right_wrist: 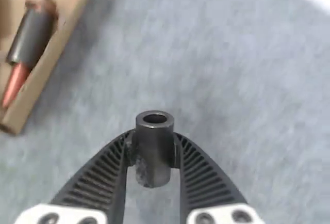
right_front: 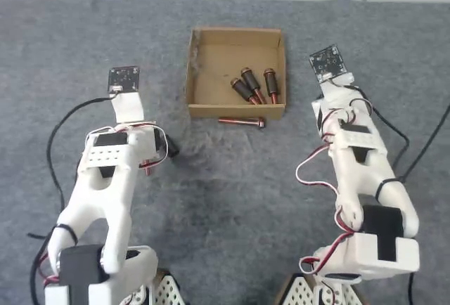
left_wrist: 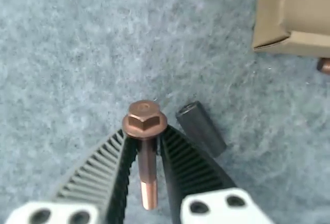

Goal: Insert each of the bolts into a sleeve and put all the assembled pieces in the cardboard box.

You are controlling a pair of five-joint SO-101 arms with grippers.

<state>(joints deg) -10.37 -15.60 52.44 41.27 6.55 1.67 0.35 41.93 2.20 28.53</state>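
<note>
Left claw: drawn in narrow on a copper-coloured hex-head metal bolt. The ribbed fingers pinch the shank just under the head. The head sits at the fingertips and the plain end points back toward the wrist.

A loose black cylindrical sleeve lies on its side on the grey felt tabletop. It is just beside this claw's tip and apart from the bolt head. Beyond the claw and well apart is a corner of the shallow brown cardboard box.

Right claw: clamped on a second black cylindrical sleeve, gripped across its side wall. One open end shows at the fingertips. The box wall lies off to one side of this claw, well apart. One assembled piece, a dark sleeve with a copper shank sticking out, rests inside against that wall.

High view: the box stands out ahead of both claws, between the two arms. Three assembled pieces lie close together in it, in the part nearer the right arm. A spare copper-coloured bolt lies flat on the tabletop just outside the box wall that faces the arms, running along it.
</note>
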